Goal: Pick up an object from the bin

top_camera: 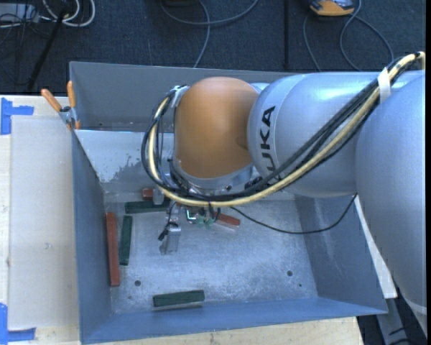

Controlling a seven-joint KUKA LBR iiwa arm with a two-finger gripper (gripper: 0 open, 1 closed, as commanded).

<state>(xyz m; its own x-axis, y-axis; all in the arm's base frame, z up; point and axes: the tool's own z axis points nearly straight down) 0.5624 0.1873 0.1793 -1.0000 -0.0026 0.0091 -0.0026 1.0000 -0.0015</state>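
Note:
My gripper (169,241) hangs under the arm's wrist, low over the bin floor left of the middle, with nothing seen in it. Just left of it lie a dark green stick (124,240) and a longer red-brown stick (113,250), side by side along the left wall. A dark green bar (144,208) lies behind the gripper, with a small red-brown block (149,192) beyond it. To the gripper's right, partly under the wrist, sits a red-orange piece (229,221) with a small green thing (205,222) beside it.
A dark green block (178,300) lies flat near the bin's front wall. The arm and its orange cover reach in from the right and hide the back middle of the bin. Bare floor stretches to the right and in front of the gripper.

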